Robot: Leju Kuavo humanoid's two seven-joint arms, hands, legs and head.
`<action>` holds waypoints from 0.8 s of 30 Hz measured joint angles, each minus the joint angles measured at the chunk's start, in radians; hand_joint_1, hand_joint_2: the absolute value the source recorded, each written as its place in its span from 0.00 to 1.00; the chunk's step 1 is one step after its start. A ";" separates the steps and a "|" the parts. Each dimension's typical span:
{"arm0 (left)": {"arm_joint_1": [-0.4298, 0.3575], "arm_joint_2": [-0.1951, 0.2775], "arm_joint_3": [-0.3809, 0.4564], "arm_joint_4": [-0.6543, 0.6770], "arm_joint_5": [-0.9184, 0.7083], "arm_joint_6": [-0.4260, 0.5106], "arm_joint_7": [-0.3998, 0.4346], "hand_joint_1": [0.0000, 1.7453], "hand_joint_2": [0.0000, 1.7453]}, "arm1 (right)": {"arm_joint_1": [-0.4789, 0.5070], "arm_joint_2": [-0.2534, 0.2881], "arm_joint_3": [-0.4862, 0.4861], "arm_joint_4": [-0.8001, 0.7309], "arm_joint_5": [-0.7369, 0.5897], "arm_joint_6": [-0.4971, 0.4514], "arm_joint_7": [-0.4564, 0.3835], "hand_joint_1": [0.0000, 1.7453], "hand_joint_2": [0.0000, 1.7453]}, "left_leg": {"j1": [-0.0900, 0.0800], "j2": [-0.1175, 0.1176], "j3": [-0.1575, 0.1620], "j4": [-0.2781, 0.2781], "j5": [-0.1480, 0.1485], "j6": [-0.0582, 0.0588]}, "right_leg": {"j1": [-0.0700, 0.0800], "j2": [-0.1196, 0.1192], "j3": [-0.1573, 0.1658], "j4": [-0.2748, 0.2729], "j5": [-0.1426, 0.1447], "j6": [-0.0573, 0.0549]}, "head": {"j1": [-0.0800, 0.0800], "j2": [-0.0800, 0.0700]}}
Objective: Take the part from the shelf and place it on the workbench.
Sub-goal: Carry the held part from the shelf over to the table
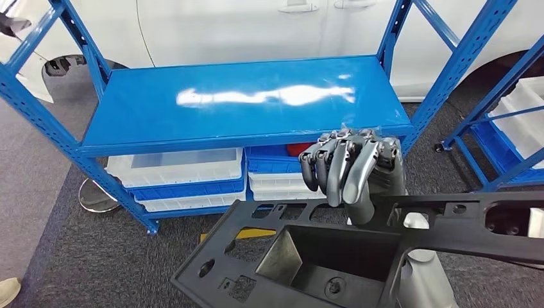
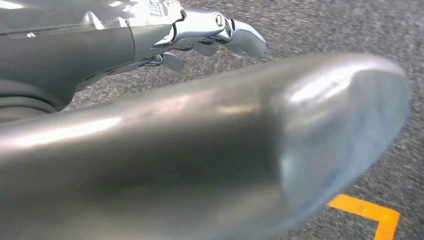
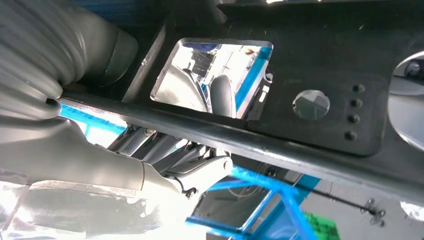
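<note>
Right hand (image 1: 351, 172) has its fingers curled over the upper edge of the black plastic part (image 1: 308, 263) and grips it; the part is up off any surface, in front of the robot's body and below the shelf's top board. The right wrist view shows the same grip from the other side: thumb and cover (image 3: 65, 165) on one side of the part's rail (image 3: 280, 145), finger ends (image 3: 222, 95) visible through a rectangular cutout.

Left hand (image 2: 210, 30): fingers loosely bent over the carpet, nothing in them. Hard to judge how far they are apart, since the thumb, blurred and very close to the lens, blocks most of that view.

The part is a long flat moulding with a deep rectangular pocket, several cutouts and round holes. It runs from lower left to the right edge of the head view, tilted.

The blue metal shelf (image 1: 244, 96) stands just ahead, its glossy top board bare with light glare on it. The lower level holds stacked white and blue bins, with something red (image 1: 300, 149) in the top bin of the right stack. A second blue rack with white bins (image 1: 513, 122) stands at right. A white car body (image 1: 256, 25) sits behind the shelf. The floor is dark grey carpet (image 1: 96, 256), with a paler strip at left.

The left wrist view adds an orange floor marking (image 2: 372, 215) on the carpet. The head view catches a bit of yellow (image 1: 247, 234) under the part, and a shoe tip (image 1: 8, 290) at the lower left corner.
</note>
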 joint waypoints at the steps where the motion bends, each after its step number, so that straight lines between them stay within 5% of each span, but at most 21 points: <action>1: -0.001 0.000 0.000 0.000 0.000 0.000 0.001 0.00 0.00 | -0.001 0.000 -0.001 0.001 0.000 0.002 -0.001 1.00 1.00 | 0.002 0.002 -0.011 -0.001 0.012 0.006 | -0.001 0.001 -0.017 0.048 -0.047 0.004 | 0.001 0.000; 3: -0.001 0.000 0.000 0.000 0.000 0.002 0.002 0.00 0.00 | -0.002 0.000 -0.002 0.003 -0.001 0.006 -0.003 1.00 1.00 | -0.001 0.003 -0.040 0.004 0.030 0.013 | -0.001 0.002 -0.057 0.193 -0.141 0.009 | 0.002 0.000; 5: -0.001 0.000 0.000 0.000 -0.001 0.004 0.004 0.00 0.00 | -0.002 0.000 -0.002 0.006 -0.001 0.012 -0.004 1.00 1.00 | -0.003 0.003 -0.069 0.009 0.045 0.015 | -0.001 0.002 -0.066 0.284 -0.155 0.010 | 0.002 0.000; 6: 0.000 0.000 0.000 0.000 -0.001 0.005 0.006 0.00 0.00 | -0.003 0.000 -0.002 0.007 -0.001 0.014 -0.005 1.00 1.00 | -0.004 0.003 -0.081 0.011 0.051 0.014 | -0.001 0.002 -0.043 0.274 -0.132 0.008 | 0.002 0.000; 8: -0.001 0.000 0.000 0.000 -0.003 0.004 0.016 0.00 0.00 | -0.007 0.000 -0.003 0.007 -0.003 0.019 -0.005 1.00 1.00 | -0.007 0.007 -0.098 0.018 0.061 0.011 | 0.003 -0.013 0.054 0.151 -0.091 -0.002 | 0.002 0.000; 10: 0.000 -0.001 0.000 0.000 -0.004 0.001 0.028 0.00 0.00 | -0.013 0.000 -0.003 0.007 -0.010 0.026 -0.005 1.00 1.00 | -0.009 0.014 -0.105 0.026 0.067 0.005 | 0.014 -0.043 0.144 0.014 -0.098 -0.017 | 0.001 0.000; 11: 0.001 -0.001 0.000 0.000 -0.004 -0.001 0.034 0.00 0.00 | -0.015 0.000 -0.004 0.007 -0.014 0.028 -0.005 1.00 1.00 | -0.010 0.018 -0.106 0.028 0.070 0.001 | 0.019 -0.052 0.163 -0.019 -0.108 -0.023 | 0.001 0.000; 13: 0.002 0.000 0.000 0.000 -0.004 -0.003 0.042 0.00 0.00 | -0.016 0.001 -0.004 0.008 -0.020 0.032 -0.004 1.00 1.00 | -0.010 0.031 -0.108 0.029 0.075 -0.010 | 0.019 -0.041 0.164 -0.036 -0.106 -0.034 | 0.001 0.000; 15: 0.001 0.000 0.000 0.000 -0.004 -0.004 0.048 0.00 0.00 | -0.015 0.001 -0.004 0.009 -0.023 0.035 -0.004 1.00 1.00 | -0.008 0.026 -0.121 0.058 0.047 -0.022 | 0.013 -0.026 0.157 -0.043 -0.092 -0.047 | 0.000 0.000; 18: 0.002 0.002 0.001 0.000 -0.002 -0.012 0.052 0.00 0.00 | -0.012 0.001 -0.005 0.013 -0.023 0.041 -0.003 1.00 1.00 | -0.003 0.003 -0.186 0.237 -0.064 -0.034 | 0.010 -0.004 0.141 -0.045 -0.073 -0.056 | -0.001 0.000; 20: 0.004 0.003 0.003 0.000 -0.001 -0.019 0.053 0.00 0.00 | -0.006 0.001 -0.007 0.014 -0.018 0.039 -0.001 1.00 1.00 | 0.000 0.001 -0.208 0.320 -0.091 -0.039 | 0.009 0.015 0.129 -0.042 -0.065 -0.054 | -0.001 0.000; 21: 0.004 0.004 0.004 0.000 -0.001 -0.022 0.053 0.00 0.00 | -0.004 0.000 -0.010 0.015 -0.013 0.035 0.000 1.00 1.00 | 0.001 0.001 -0.192 0.305 -0.076 -0.039 | 0.009 0.025 0.124 -0.039 -0.062 -0.052 | -0.001 0.000; 24: 0.006 0.009 0.005 0.000 -0.001 -0.024 0.055 0.00 0.00 | 0.001 -0.002 -0.019 0.015 -0.001 0.027 0.002 1.00 1.00 | 0.007 -0.034 -0.074 0.111 0.000 -0.033 | 0.007 0.054 0.112 -0.027 -0.058 -0.044 | -0.001 0.000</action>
